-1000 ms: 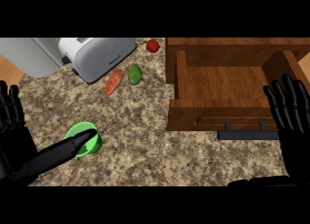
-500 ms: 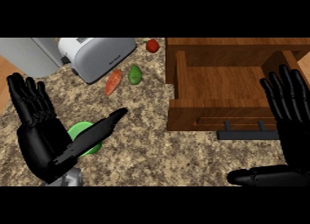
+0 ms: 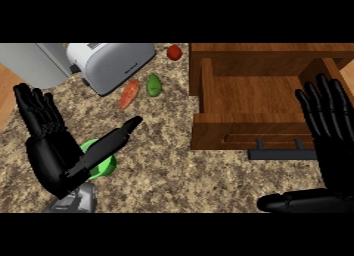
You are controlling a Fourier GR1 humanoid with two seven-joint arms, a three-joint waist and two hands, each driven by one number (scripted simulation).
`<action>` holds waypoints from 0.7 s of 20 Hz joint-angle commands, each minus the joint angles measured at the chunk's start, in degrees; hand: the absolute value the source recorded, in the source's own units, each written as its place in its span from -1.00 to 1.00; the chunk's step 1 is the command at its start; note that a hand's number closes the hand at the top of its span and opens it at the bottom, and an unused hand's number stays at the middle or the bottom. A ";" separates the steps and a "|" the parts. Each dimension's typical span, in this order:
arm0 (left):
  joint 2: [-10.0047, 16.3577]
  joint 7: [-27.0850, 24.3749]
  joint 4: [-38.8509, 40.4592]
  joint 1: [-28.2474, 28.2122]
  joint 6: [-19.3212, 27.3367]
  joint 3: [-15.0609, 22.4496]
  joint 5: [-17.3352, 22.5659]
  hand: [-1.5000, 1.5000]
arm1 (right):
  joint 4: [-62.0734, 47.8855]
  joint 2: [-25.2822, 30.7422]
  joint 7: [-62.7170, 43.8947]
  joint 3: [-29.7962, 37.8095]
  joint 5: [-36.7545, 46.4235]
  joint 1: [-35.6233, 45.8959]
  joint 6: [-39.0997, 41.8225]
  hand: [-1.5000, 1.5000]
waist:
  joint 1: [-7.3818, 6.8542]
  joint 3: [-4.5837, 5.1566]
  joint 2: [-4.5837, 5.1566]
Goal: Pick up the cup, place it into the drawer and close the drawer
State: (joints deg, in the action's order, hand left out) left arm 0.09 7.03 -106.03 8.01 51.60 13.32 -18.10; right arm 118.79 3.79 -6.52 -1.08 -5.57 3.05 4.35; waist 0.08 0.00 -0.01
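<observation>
A green cup stands on the speckled counter at the lower left, mostly hidden behind my left hand. That hand is open above it, fingers straight and pointing away, thumb stretched out to the right over the cup. The wooden drawer is pulled open at the upper right, its inside bare, with a dark handle on its front. My right hand is open at the right edge, fingers up over the drawer's right side, thumb pointing left near the lower edge.
A silver toaster stands at the back left beside a grey appliance. An orange carrot, a green vegetable and a red one lie between the toaster and the drawer.
My left hand has moved right and up over the cup, now covering most of it. The right hand has shifted slightly up. Cup and drawer have not moved.
</observation>
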 commanded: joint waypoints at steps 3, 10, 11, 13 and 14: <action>-0.09 -0.34 1.25 -1.35 4.85 2.78 0.50 -1.00 | -1.07 -1.36 -1.98 -1.68 2.33 4.02 -1.84 -1.00 | -0.13 0.01 0.00; 0.52 -3.39 1.05 -6.82 2.35 -0.13 5.80 -1.00 | -1.29 -0.51 2.10 0.78 0.64 0.08 0.47 -1.00 | -0.09 0.01 -0.02; -0.08 -2.10 0.47 -7.98 7.31 5.94 2.97 -1.00 | -2.63 -1.07 0.18 0.25 1.75 3.36 -1.33 -1.00 | -0.15 0.00 -0.02; -0.08 -7.89 4.25 -7.48 4.51 0.20 8.48 -1.00 | 0.00 1.69 -4.04 3.54 -2.00 5.73 0.10 -1.00 | -0.05 0.03 0.01; -0.08 -10.42 3.64 -10.94 5.93 2.43 11.09 -1.00 | -0.78 0.22 1.04 1.44 0.02 1.20 0.85 -1.00 | -0.06 0.03 -0.01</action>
State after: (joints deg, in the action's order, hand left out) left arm 0.09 1.15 -104.45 -0.42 55.93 16.15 -11.66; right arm 117.49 4.12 -7.16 0.86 -5.90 6.15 4.31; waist -0.04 0.02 -0.03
